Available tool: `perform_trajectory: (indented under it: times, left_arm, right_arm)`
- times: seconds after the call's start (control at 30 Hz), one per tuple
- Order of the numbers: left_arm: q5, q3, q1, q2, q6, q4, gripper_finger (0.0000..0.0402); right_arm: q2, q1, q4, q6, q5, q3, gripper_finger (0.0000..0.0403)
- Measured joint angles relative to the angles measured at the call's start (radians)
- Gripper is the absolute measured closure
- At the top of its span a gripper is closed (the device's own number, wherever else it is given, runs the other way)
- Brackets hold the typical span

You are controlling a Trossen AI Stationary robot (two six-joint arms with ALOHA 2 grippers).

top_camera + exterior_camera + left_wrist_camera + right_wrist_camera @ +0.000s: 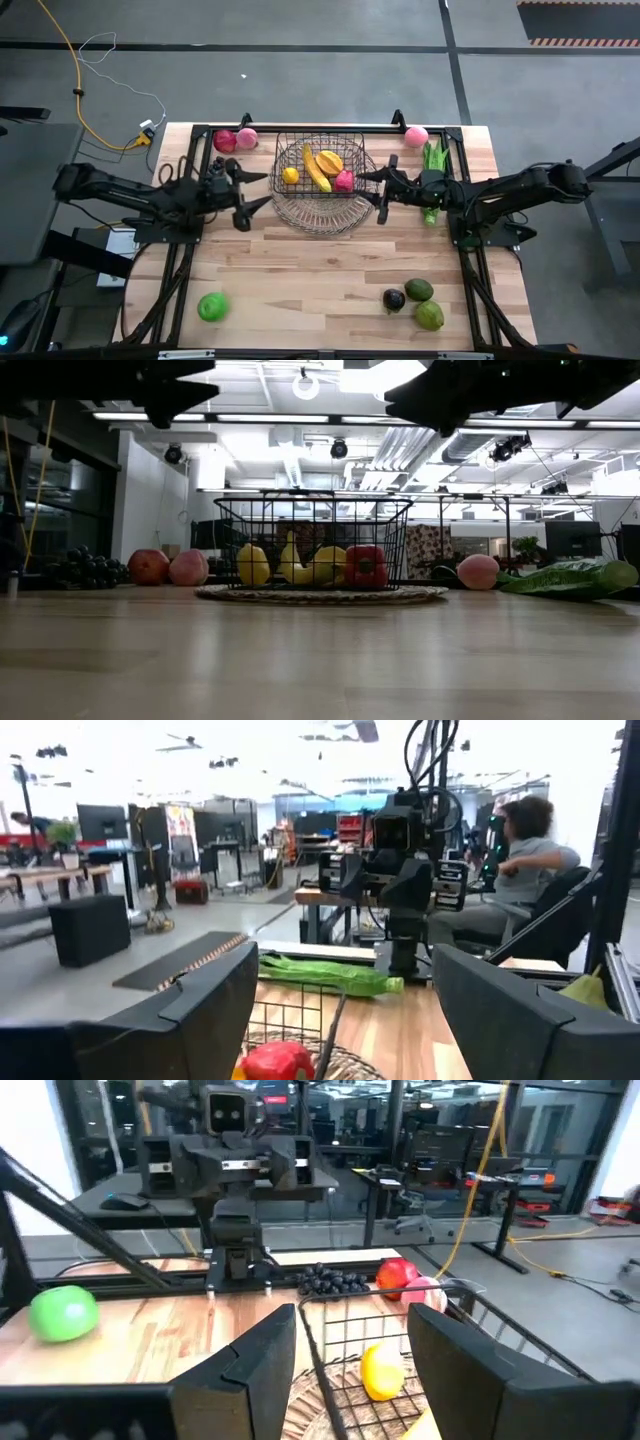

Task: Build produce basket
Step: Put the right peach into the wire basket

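Dark wire basket at table's far middle, on round wicker mat; we see banana, yellow, orange, red pieces inside. Left gripper just beside basket's left, fingers spread, holding nothing. Right gripper at basket's right, likewise spread, empty. Green apple near front left.

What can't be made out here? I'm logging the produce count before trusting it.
- Basket contents: pieces overlap in the high view, wire bars cross them in the low view.
- Dark grapes: left arm covers them in the high view.
- Leafy greens: right arm crosses them in the high view.
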Motion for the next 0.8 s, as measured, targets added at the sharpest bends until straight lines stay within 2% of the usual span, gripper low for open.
perform_trajectory:
  times: [0.2, 0.37, 0.43, 0.53, 0.6, 0.67, 0.8]
  left_arm:
    - [0.058, -0.02, 0.0, -0.051, -0.003, 0.003, 0.0117]
    - [0.064, -0.02, 0.0, -0.048, -0.004, 0.002, 0.0117]
    - [0.064, -0.02, 0.0, -0.047, -0.005, 0.002, 0.0117]
    - [0.064, -0.02, 0.0, -0.047, -0.012, 0.01, 0.0117]
    - [0.063, -0.02, 0.0, -0.047, -0.029, 0.009, 0.0117]
    - [0.063, -0.02, 0.0, -0.047, -0.032, 0.009, 0.0117]
    - [0.06, -0.02, 0.0, -0.047, -0.031, 0.009, 0.0117]
  right_arm:
    - [0.0, 0.0, -0.007, 0.011, 0.144, 0.0, 0.0217]
    - [0.0, 0.0, -0.03, 0.041, 0.192, 0.0, 0.0217]
    - [0.0, -0.002, -0.048, 0.124, 0.294, 0.0, 0.0217]
    - [0.0, -0.043, -0.125, 0.257, 0.531, 0.0, 0.0217]
    - [0.0, -0.086, -0.196, 0.321, 0.624, 0.0, 0.0217]
    - [0.0, -0.144, -0.267, 0.393, 0.647, 0.0, 0.0217]
    - [0.0, -0.267, -0.353, 0.44, 0.609, 0.0, 0.0217]
